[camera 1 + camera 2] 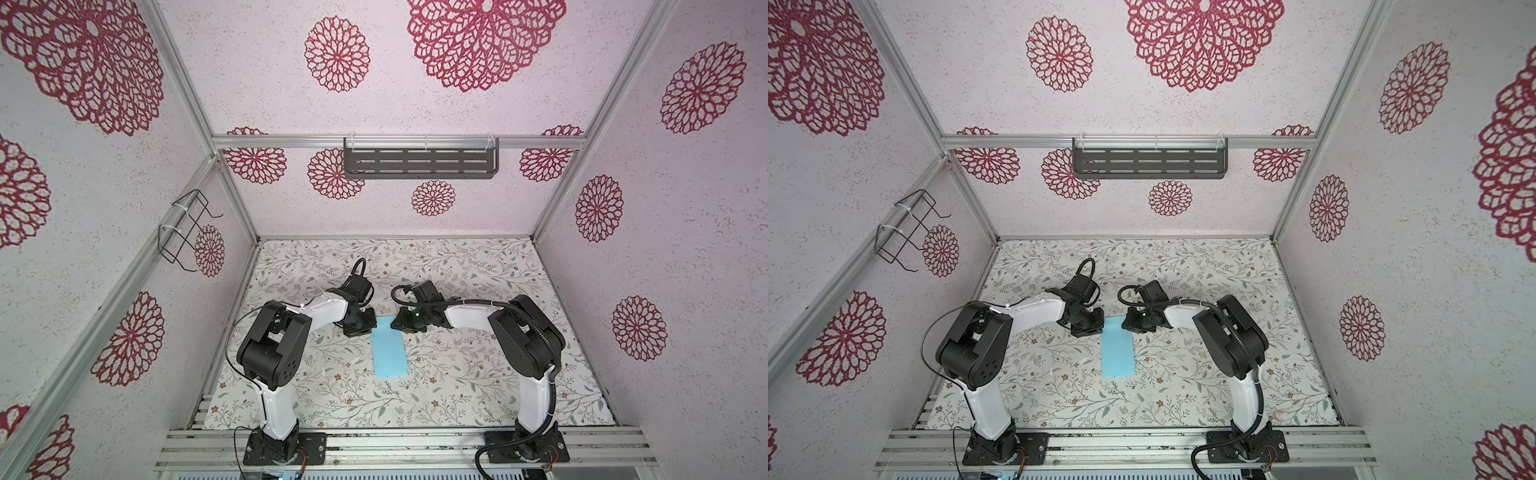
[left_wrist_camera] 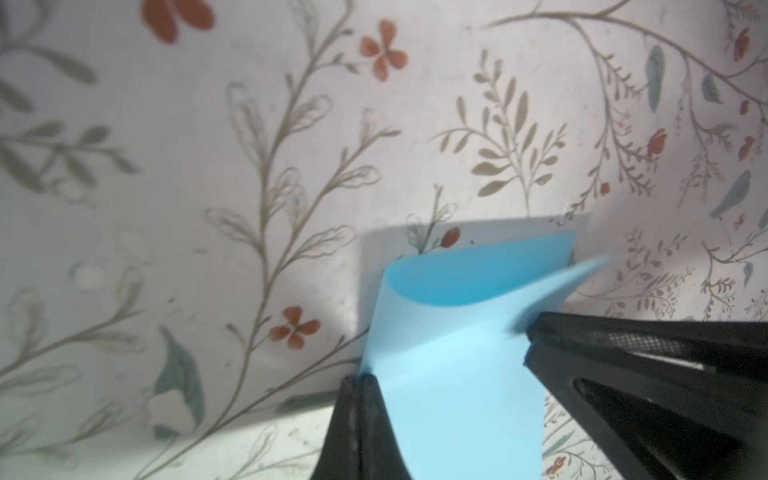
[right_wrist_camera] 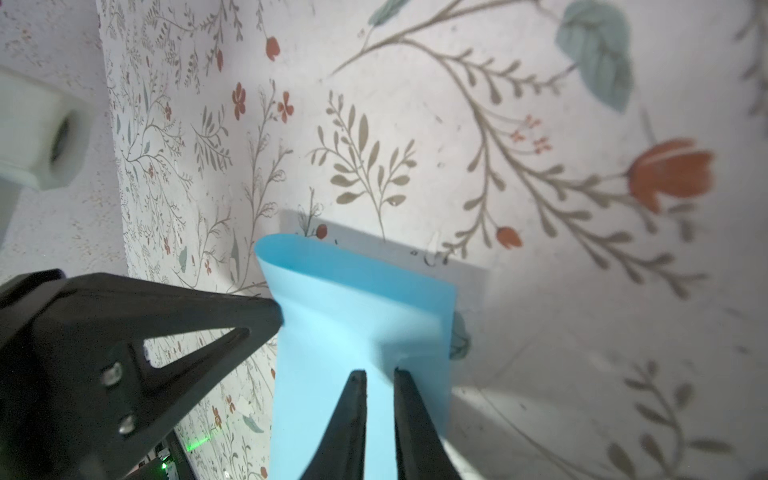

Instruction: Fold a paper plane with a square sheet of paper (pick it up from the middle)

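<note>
The light-blue sheet of paper (image 1: 388,353) (image 1: 1118,353) lies on the table folded into a long narrow oblong, and its far end curls up in a loop (image 2: 478,282) (image 3: 353,282). My left gripper (image 1: 368,328) (image 1: 1099,328) (image 2: 365,376) is shut on the sheet's left edge at that far end. My right gripper (image 1: 397,326) (image 1: 1125,326) (image 3: 380,372) is at the right edge, jaws a narrow gap apart, tips touching the upper layer. Each gripper shows in the other's wrist view, as the right gripper (image 2: 525,345) and the left gripper (image 3: 280,311). No paper plane is in view.
The floral table cover (image 1: 478,374) spreads all round the paper. A grey slotted shelf (image 1: 419,160) hangs on the back wall. On the left wall is a wire holder (image 1: 187,232). Aluminium rails (image 1: 395,449) carry both arm bases at the near edge.
</note>
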Robot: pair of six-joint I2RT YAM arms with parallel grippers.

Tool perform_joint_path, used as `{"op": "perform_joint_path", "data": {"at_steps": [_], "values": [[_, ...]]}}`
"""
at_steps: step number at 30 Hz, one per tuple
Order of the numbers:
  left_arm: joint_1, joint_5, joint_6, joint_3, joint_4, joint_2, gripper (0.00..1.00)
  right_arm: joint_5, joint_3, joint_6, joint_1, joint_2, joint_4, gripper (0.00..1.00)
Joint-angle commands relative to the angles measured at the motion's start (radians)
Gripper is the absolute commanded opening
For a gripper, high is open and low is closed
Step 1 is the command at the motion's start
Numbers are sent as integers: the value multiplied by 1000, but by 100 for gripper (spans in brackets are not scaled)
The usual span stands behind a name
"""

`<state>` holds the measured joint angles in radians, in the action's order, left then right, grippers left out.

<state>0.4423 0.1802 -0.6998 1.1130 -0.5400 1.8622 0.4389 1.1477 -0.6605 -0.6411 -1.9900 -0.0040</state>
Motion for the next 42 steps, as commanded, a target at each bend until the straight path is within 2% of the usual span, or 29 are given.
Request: {"op": "perform_joint_path", "data": {"at_steps": [1,5,8,13,19,26,29,33,37,42], "values": [[-31,-30,27,-24,-32,-44,3,-121,-51,35,9,-75,-165,19],[-29,116,1,-24,86,-92,4,-121,-51,35,8,-75,-163,19],[-29,156,-15,-10,136,-65,4,-121,-51,32,9,-75,-162,19],[-26,164,-11,44,119,25,4,-120,-52,33,8,-78,-162,19],[-27,122,3,89,72,87,4,-119,-49,35,9,-77,-164,19],[-41,-2,59,65,-2,87,3,-120,-45,43,12,-78,-172,19],[-61,-10,75,48,-15,79,3,-120,-45,45,12,-74,-174,19],[-67,32,88,63,-8,37,3,-118,-45,49,13,-73,-175,19],[-64,158,74,67,67,12,4,-119,-42,49,15,-77,-172,19],[-62,192,61,71,100,49,5,-118,-40,50,14,-78,-172,19]]}}
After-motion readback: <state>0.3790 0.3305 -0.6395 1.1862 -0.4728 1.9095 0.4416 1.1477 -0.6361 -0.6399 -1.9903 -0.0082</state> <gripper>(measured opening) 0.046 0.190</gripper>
